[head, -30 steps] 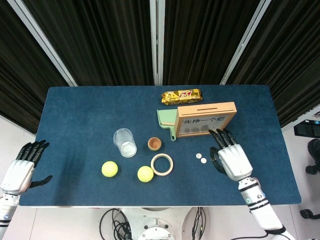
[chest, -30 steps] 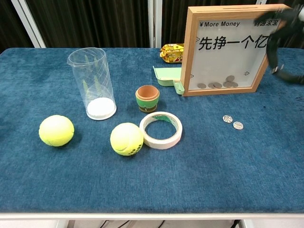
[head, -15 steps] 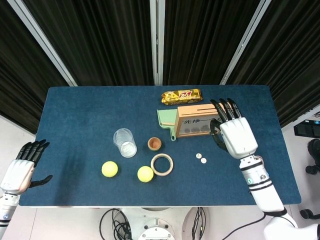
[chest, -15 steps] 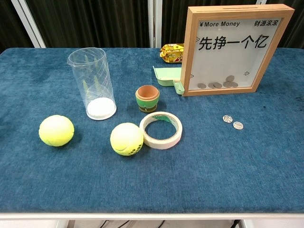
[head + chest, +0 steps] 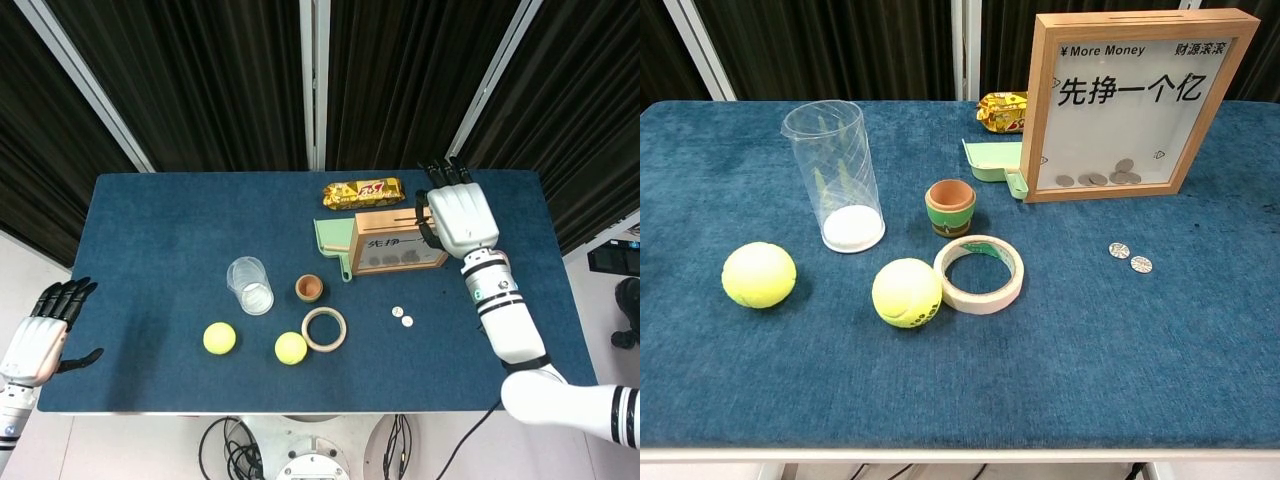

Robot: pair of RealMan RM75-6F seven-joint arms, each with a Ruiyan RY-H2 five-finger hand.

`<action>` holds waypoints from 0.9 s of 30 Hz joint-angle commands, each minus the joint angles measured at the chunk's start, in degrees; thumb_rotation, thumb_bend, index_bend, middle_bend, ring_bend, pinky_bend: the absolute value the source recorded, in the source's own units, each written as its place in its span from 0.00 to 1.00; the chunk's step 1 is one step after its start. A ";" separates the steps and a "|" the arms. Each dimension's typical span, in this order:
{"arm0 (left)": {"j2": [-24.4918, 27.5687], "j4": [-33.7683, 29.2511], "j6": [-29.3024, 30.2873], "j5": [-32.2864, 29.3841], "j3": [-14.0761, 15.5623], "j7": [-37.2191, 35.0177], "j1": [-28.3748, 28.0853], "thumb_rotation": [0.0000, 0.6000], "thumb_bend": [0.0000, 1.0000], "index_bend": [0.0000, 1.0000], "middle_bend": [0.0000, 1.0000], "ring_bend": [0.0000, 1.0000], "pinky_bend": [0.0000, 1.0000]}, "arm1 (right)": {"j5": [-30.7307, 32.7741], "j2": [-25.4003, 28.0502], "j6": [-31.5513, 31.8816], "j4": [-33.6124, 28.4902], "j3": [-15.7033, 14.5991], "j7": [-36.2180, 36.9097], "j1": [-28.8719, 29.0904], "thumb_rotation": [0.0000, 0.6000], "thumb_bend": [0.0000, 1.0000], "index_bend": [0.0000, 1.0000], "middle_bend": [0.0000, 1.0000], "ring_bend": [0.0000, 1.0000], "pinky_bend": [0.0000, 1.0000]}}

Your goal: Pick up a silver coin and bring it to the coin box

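Two silver coins (image 5: 402,316) lie side by side on the blue cloth, in front of the wooden coin box (image 5: 390,250). The chest view shows the coins (image 5: 1130,257) lower right of the coin box (image 5: 1130,100), whose glass front has several coins behind it. My right hand (image 5: 457,212) hovers above the box's right end, back toward the camera and fingers stretched to the far side, with nothing visible in it. My left hand (image 5: 42,338) hangs off the table's left edge, fingers apart and empty. Neither hand appears in the chest view.
A green tray (image 5: 331,244) adjoins the box's left side, with a snack bar (image 5: 362,192) behind it. A clear cup (image 5: 250,285), a small clay pot (image 5: 309,288), a tape roll (image 5: 324,328) and two tennis balls (image 5: 219,338) (image 5: 291,347) lie left of the coins.
My right hand has risen from beside the coins and travelled away over the coin box toward the table's far side. Both coins stay put. The left hand barely moved.
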 commanded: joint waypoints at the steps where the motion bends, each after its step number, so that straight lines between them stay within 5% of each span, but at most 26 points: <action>1: 0.14 0.02 -0.22 -0.12 0.04 -0.11 -0.06 1.00 0.15 0.05 0.02 0.00 0.00 | 7.15 0.72 -1.80 3.08 -0.11 -2.72 4.53 1.00 0.41 0.72 0.10 0.00 0.00; 16: 0.20 0.13 0.06 0.50 0.17 -0.69 -0.21 1.00 0.15 0.05 0.02 0.00 0.00 | 22.23 -1.09 -3.71 8.38 -4.06 -5.96 13.44 1.00 0.43 0.72 0.11 0.00 0.00; 27: 0.00 1.10 0.48 0.94 0.37 -1.69 -0.16 1.00 0.15 0.06 0.02 0.00 0.00 | 24.00 -3.08 -4.15 11.37 -6.54 -5.12 15.59 1.00 0.43 0.72 0.11 0.00 0.00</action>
